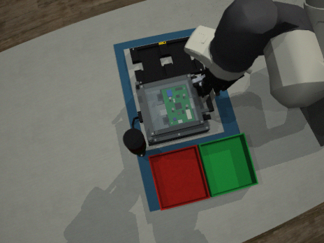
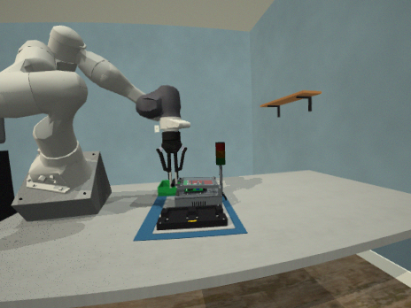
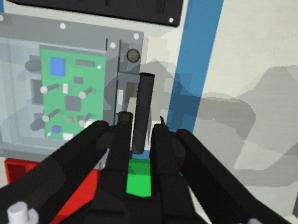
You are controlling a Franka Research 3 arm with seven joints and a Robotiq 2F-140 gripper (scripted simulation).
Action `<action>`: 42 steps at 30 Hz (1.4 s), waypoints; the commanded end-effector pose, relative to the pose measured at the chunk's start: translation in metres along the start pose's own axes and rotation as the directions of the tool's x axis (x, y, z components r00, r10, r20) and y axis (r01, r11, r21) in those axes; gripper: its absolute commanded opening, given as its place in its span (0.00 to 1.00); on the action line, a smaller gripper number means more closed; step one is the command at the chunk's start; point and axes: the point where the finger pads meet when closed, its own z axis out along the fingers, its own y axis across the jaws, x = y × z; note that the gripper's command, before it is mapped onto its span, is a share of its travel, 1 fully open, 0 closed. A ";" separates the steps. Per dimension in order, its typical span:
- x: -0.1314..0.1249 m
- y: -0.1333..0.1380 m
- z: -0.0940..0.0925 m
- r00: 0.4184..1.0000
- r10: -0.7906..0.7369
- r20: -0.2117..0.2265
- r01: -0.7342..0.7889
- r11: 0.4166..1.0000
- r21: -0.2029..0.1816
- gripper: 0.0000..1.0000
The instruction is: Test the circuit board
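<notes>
Nearest you, wrist view: gripper (image 3: 136,131) fingers are narrow, clamped on the lid's black handle (image 3: 142,107), probably to push the lid down till the hook latches. Board (image 3: 71,98) lies inside the tester (image 1: 150,134) under the see-through lid. The top view shows both bins, red bin (image 1: 178,178) & green bin (image 1: 228,165). The ext. view shows the signal tower (image 2: 220,153); can't tell its color.

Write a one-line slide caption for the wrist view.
Gripper shut on the lid's black handle, lid down over the green circuit board in the tester; red bin below.
</notes>
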 end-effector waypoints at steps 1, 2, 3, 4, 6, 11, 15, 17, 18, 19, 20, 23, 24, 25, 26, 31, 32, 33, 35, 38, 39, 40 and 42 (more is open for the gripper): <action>0.000 0.000 0.003 1.000 0.001 0.001 -0.001 1.000 -0.002 0.00; 0.000 0.000 0.003 1.000 0.001 0.001 -0.001 1.000 -0.002 0.00; 0.000 0.000 0.003 1.000 0.001 0.001 -0.001 1.000 -0.002 0.00; 0.000 0.000 0.003 1.000 0.001 0.001 -0.001 1.000 -0.002 0.00; 0.000 0.000 0.004 1.000 0.001 0.001 -0.001 1.000 -0.002 0.00; 0.000 0.000 0.006 1.000 0.001 0.001 -0.001 1.000 -0.002 0.00; 0.000 0.000 0.006 1.000 0.001 0.001 -0.001 1.000 -0.002 0.00; 0.000 0.000 0.006 1.000 0.001 0.001 -0.001 1.000 -0.002 0.00; 0.000 0.000 0.006 1.000 0.001 0.001 -0.001 1.000 -0.002 0.00; 0.000 0.000 0.007 1.000 0.001 0.001 -0.001 1.000 -0.002 0.00; 0.000 0.000 0.007 1.000 0.001 0.001 -0.001 1.000 -0.002 0.00; 0.000 0.000 0.008 1.000 0.001 0.001 -0.001 1.000 -0.002 0.00; 0.000 0.000 0.008 1.000 0.001 0.001 -0.001 1.000 -0.002 0.00; 0.000 0.000 0.009 1.000 0.001 0.001 -0.001 1.000 -0.002 0.00; 0.000 0.000 0.009 1.000 0.001 0.001 -0.001 1.000 -0.002 0.00; 0.000 0.000 0.009 1.000 0.001 0.001 -0.001 1.000 -0.002 0.00; 0.000 0.000 0.009 1.000 0.001 0.001 -0.001 1.000 -0.002 0.00; 0.000 0.000 0.009 1.000 0.001 0.001 -0.001 1.000 -0.002 0.00; 0.000 0.000 0.009 1.000 0.001 0.001 -0.001 1.000 -0.002 0.00; 0.000 0.000 0.009 1.000 0.001 0.001 -0.001 1.000 -0.002 0.00; 0.000 0.000 0.009 1.000 0.001 0.001 -0.001 1.000 -0.002 0.00; 0.000 0.000 0.010 1.000 0.001 0.001 -0.001 1.000 -0.002 0.00; 0.000 0.000 0.011 1.000 0.001 0.001 -0.001 1.000 -0.002 0.00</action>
